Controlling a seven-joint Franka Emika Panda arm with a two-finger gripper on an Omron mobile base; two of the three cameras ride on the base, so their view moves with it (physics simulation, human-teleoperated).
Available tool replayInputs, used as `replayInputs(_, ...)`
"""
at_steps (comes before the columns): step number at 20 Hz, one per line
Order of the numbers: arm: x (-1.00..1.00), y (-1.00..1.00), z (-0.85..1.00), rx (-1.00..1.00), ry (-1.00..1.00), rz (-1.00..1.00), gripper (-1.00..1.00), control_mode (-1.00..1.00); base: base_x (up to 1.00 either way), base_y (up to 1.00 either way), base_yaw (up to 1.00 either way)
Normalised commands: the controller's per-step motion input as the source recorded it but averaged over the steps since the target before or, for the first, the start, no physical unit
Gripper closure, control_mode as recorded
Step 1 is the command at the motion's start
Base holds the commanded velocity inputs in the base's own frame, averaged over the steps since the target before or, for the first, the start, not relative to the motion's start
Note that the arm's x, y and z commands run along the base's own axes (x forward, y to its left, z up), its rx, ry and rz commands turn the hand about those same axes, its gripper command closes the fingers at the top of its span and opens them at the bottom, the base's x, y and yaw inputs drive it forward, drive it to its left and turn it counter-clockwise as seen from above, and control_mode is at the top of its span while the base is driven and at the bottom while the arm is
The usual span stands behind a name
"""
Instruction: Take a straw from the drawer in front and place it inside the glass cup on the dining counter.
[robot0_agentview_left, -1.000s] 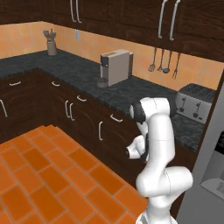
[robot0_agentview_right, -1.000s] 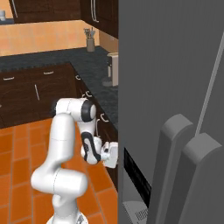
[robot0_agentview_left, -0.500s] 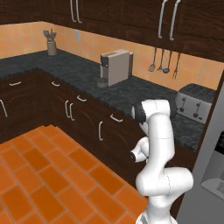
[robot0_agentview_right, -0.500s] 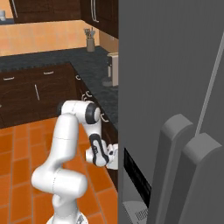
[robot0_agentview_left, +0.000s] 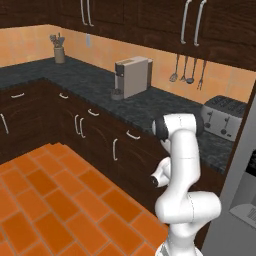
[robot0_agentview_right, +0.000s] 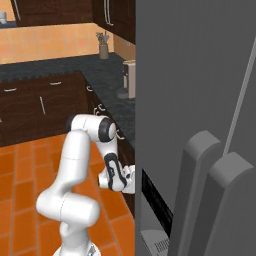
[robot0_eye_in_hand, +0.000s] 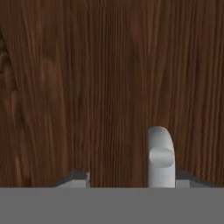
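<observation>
arm (robot0_agentview_left: 182, 170) stood before dark cabinets | coffee machine (robot0_agentview_left: 132, 76), toaster (robot0_agentview_left: 224, 118) sat on black counter (robot0_agentview_left: 90, 80) | orange tile floor (robot0_agentview_left: 45, 200)

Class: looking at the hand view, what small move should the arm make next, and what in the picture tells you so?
Probably close on the handle. Its silver end sits close against the dark wood drawer front, low between the fingers, and the drawer looks shut.

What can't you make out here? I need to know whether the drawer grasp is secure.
Hand view: the drawer front hides its inside, so the straw is unseen.
Hand view: the handle is cut off at the bottom; jaws' closure unclear.
Right base view: the fridge edge hides the jaws.
</observation>
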Motion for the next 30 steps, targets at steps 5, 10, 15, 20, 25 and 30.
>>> replayInputs(5, -0.33, 0.28, -0.04, 0.1, 0.01, 0.04, 1.0, -1.0, 0.0, 0.0, 0.0)
replayInputs(10, -0.59, 0.56, 0.0, 0.1, 0.03, 0.0, 1.0, -1.0, 0.0, 0.0, 0.0)
replayInputs(15, -0.84, 0.72, 0.0, 0.1, 0.01, 0.0, 1.0, -1.0, 0.0, 0.0, 0.0)
replayInputs(20, -0.9, 0.81, 0.0, 0.11, 0.01, 0.0, 1.0, -1.0, 0.0, 0.0, 0.0)
replayInputs(25, -0.76, 0.76, 0.04, 0.12, 0.0, 0.0, 1.0, -1.0, 0.0, 0.0, 0.0)
replayInputs(30, -0.51, 0.51, 0.31, 0.17, 0.0, 0.0, -1.0, -1.0, 0.0, 0.0, 0.0)
